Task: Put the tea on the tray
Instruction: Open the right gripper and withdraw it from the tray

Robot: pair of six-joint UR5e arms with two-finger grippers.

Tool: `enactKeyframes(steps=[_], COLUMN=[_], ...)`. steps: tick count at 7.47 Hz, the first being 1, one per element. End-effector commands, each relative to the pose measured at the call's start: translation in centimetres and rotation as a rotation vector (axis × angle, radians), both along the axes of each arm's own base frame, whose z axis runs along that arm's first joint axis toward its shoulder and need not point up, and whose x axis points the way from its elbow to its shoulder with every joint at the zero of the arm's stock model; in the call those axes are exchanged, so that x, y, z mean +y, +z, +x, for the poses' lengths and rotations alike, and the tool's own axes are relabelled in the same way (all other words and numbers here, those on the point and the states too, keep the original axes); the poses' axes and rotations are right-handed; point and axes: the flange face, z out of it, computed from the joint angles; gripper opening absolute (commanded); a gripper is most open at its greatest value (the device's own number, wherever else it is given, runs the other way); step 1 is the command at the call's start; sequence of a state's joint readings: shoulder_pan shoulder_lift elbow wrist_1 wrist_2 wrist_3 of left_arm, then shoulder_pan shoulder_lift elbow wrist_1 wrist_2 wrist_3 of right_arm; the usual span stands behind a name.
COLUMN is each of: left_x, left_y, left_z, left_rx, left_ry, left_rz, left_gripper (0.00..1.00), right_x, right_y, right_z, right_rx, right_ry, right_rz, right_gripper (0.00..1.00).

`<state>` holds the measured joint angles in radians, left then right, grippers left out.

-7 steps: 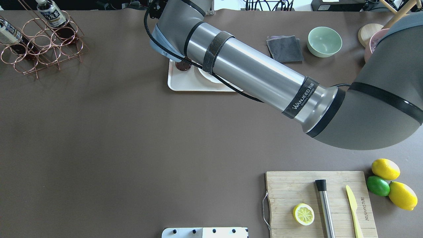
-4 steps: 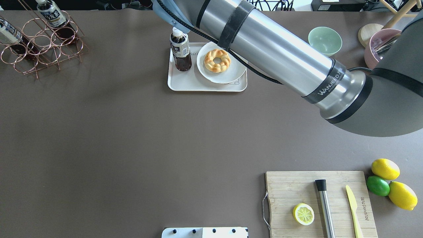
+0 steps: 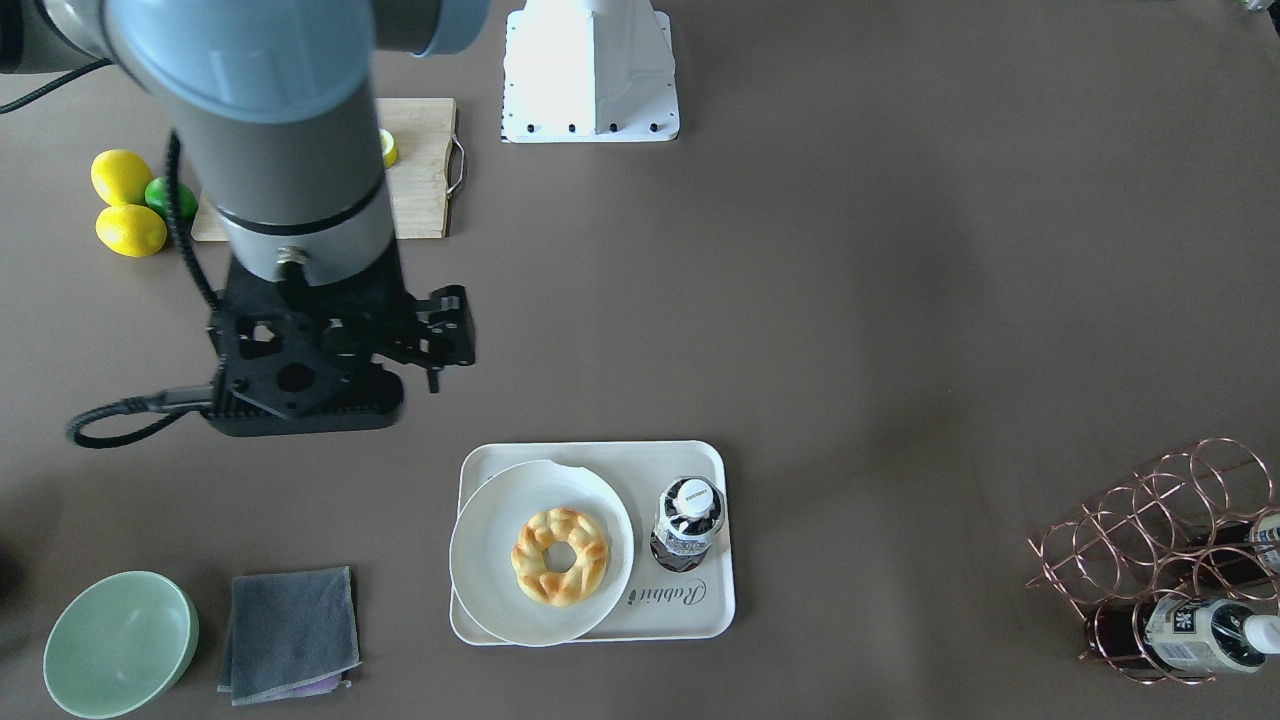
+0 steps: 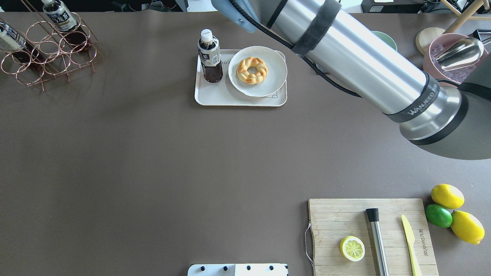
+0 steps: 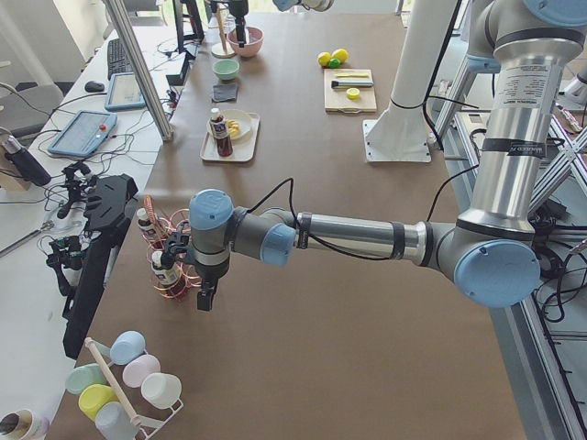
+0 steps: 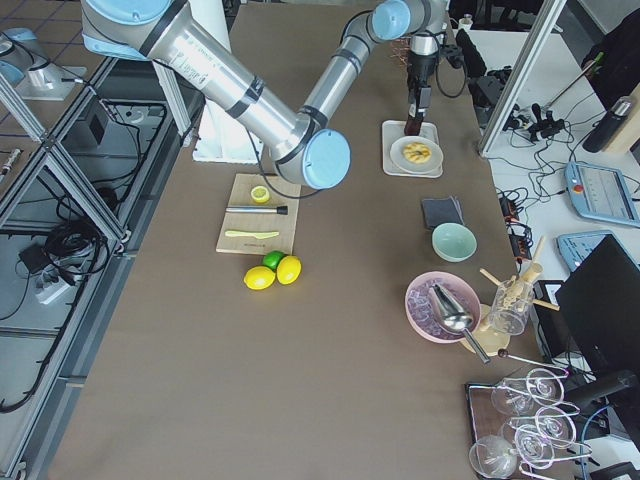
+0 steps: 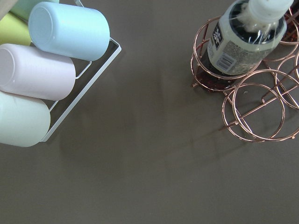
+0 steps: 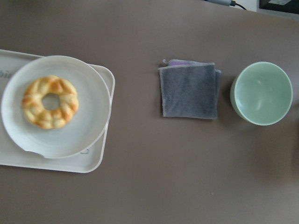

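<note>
The tea point(image 4: 210, 57) is a small clear bottle of dark liquid with a white cap. It stands upright and free at the left end of the cream "Rabbit" tray point(image 4: 230, 99), and it also shows in the front view point(image 3: 688, 522) on the tray point(image 3: 690, 612). My right gripper point(image 3: 445, 340) hangs above the table, off the tray's corner on the cloth side, clear of the bottle, open and empty. My left gripper point(image 5: 205, 295) hovers by the copper rack point(image 5: 165, 266); I cannot tell whether it is open or shut.
A white plate point(image 4: 274, 80) with a doughnut point(image 4: 252, 70) fills the tray's other half. The copper rack point(image 4: 46, 53) holds two more bottles. A grey cloth point(image 3: 290, 632) and green bowl point(image 3: 120, 642) lie beside the tray. A cutting board point(image 4: 337, 214) and lemons point(image 4: 447, 195) sit near the robot.
My right arm has swung right and away from the tray, uncovering the bottle and the plate. The bottle stays standing on the tray.
</note>
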<state>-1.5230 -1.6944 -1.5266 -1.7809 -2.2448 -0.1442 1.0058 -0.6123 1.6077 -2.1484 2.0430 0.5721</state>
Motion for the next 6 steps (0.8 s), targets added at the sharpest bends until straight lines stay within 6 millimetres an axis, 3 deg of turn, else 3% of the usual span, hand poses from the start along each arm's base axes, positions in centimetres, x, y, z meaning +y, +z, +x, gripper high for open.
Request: enactKeyframes(steps=[1, 3, 5, 6], left_x=[0.0, -0.3, -0.6, -0.8], left_y=[-0.2, 0.0, 0.7, 1.6], left_z=[0.0, 0.3, 0.4, 0.0], left_rx=[0.001, -0.001, -0.006, -0.061], left_ry=[0.000, 0.006, 0.006, -0.008], left_rz=[0.008, 0.000, -0.015, -0.023], left_gripper=[0.98, 0.98, 0.98, 0.98], right_x=[3.0, 3.8, 5.2, 6.6], right_y=[16.0, 25.0, 31.7, 34.6], right_z=[13.1, 19.2, 26.2, 28.2], right_rx=[0.096, 0.156, 0.148, 0.095], right_ry=[-0.135, -0.233, -0.272, -0.239], right_rz=[0.026, 0.003, 0.023, 0.017], right_gripper=[1.00, 1.00, 1.00, 1.00])
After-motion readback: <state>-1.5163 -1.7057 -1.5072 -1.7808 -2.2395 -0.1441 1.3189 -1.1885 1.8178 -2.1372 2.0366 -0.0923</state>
